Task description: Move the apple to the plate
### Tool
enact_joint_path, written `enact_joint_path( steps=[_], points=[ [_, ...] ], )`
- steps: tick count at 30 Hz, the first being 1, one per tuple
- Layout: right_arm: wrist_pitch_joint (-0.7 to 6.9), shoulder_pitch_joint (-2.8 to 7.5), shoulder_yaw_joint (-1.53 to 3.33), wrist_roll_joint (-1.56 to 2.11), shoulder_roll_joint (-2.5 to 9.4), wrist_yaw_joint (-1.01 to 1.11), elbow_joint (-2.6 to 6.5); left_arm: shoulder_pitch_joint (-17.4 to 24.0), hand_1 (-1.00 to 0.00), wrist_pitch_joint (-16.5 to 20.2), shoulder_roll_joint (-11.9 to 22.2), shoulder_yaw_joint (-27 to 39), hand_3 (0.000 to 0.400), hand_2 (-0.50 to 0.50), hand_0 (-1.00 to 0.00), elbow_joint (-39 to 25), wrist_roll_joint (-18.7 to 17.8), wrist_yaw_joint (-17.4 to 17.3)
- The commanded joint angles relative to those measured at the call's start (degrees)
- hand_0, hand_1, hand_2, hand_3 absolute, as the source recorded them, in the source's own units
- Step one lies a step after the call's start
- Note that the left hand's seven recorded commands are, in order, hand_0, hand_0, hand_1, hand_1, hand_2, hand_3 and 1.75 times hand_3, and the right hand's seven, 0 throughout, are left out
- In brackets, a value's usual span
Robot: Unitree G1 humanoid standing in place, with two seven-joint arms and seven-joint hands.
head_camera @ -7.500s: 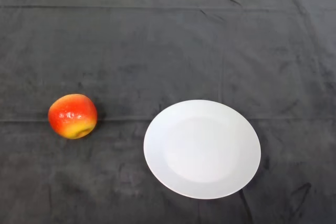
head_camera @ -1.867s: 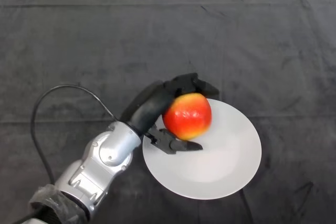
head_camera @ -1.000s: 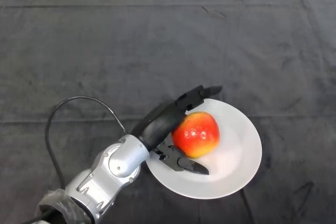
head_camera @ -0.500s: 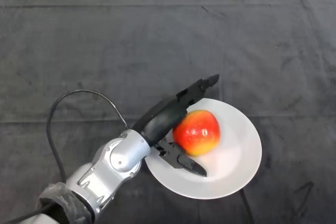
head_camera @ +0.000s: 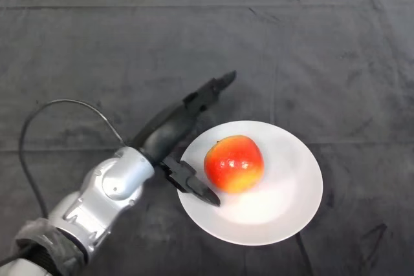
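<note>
A red and yellow apple rests on the white plate, left of the plate's middle. My left hand is open just to the left of the apple, clear of it. Its fingers stretch straight up and to the right over the cloth beyond the plate's rim. The thumb reaches over the plate's left edge below the apple. Nothing is held in the hand.
The dark cloth covers the whole table, with creases running across it. My silver-grey forearm comes in from the lower left.
The hand has let go of the apple and drawn back to the left, fingers now straight and off the plate. The apple sits on the plate, shifted slightly left.
</note>
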Motion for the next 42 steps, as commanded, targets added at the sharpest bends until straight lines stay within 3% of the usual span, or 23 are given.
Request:
enact_joint_path(
  steps=[1,11,18,30,42],
  points=[
    [0.11,-0.28,-0.52,0.99,-0.87,-0.29,-1.04,0.1,0.00,-1.2,2.8,2.1,0.000,0.00,0.00,-1.9,-1.6,-0.3],
    [0.10,-0.27,-0.51,1.00,-0.86,-0.30,-1.06,1.0,0.00,-5.1,9.3,9.5,0.000,0.00,0.00,-1.0,-5.0,-3.4],
    [0.11,-0.28,-0.51,1.00,-0.88,-0.30,-1.03,2.1,0.00,-9.9,14.4,16.2,0.000,0.00,0.00,3.5,-7.8,-4.9],
    [0.14,-0.34,-0.51,1.01,-0.97,-0.24,-0.87,2.4,0.00,-16.5,19.6,25.3,0.000,0.00,0.00,15.8,-9.3,-3.5],
    [0.17,-0.45,-0.51,1.00,-1.09,-0.14,-0.61,2.7,0.00,-20.0,23.2,31.6,0.000,0.00,0.00,25.8,-9.6,-1.1]
  ],
)
